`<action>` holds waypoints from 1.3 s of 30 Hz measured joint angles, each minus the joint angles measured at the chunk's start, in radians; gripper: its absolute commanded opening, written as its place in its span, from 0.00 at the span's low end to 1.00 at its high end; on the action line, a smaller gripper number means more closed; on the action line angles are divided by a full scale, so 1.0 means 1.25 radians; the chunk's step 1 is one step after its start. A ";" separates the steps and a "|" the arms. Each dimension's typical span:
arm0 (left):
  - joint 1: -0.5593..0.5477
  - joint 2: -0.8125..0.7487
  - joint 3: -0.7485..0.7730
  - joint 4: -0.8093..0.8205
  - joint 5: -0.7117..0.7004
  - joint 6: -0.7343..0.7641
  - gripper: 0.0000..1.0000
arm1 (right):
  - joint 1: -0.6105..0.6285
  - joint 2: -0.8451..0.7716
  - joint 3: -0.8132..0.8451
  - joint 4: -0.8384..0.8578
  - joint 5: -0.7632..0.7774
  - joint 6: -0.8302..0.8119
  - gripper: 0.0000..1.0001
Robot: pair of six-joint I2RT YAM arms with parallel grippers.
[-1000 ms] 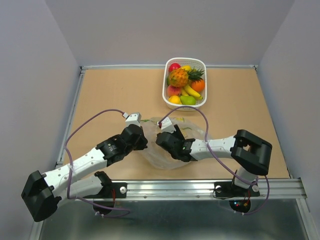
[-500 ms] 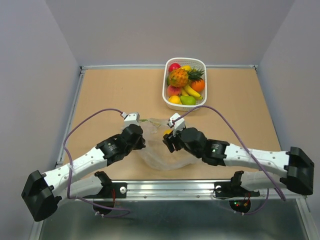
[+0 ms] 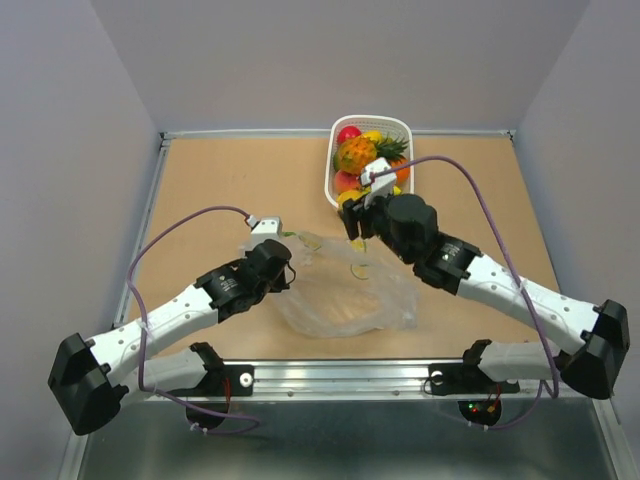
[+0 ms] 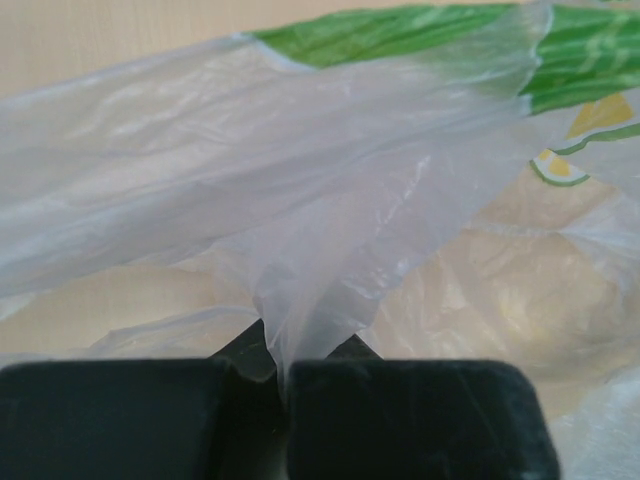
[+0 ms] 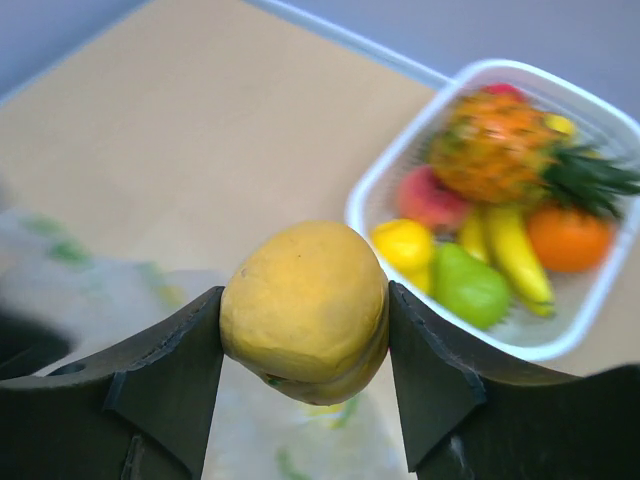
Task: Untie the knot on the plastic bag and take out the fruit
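Right gripper (image 3: 354,218) closed on one yellow oval fruit (image 5: 303,300), pinched across its widest part, hanging just short of the near rim of the basket (image 3: 330,165). Left gripper (image 4: 282,372) shut on a fold of the bag (image 3: 340,300), near-left of the basket and well apart from it. Bag slack and flat, on the near side of the basket. Knot not to be made out, so judged undone.

Handling, as a guess: fruit light, hard and smooth, apt to slip or roll, so best taken across the middle. Bag thin, limp, slippery, easy to tear; best held by a bunched edge, never by one taut layer.

Counted: two grippers, one bag, one basket, one fruit held. Inside the basket: one pineapple (image 5: 490,150), one orange (image 5: 570,238), one peach (image 5: 425,195), one green fruit (image 5: 470,285), one small yellow fruit (image 5: 405,245), one bunch of bananas (image 5: 510,250), one red apple (image 3: 348,133). Another yellow scrap at the far rim, too small to name. No fruit visible inside the bag.
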 measured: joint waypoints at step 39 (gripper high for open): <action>0.013 -0.017 0.014 -0.014 -0.055 0.069 0.00 | -0.393 0.180 0.040 0.137 -0.169 0.164 1.00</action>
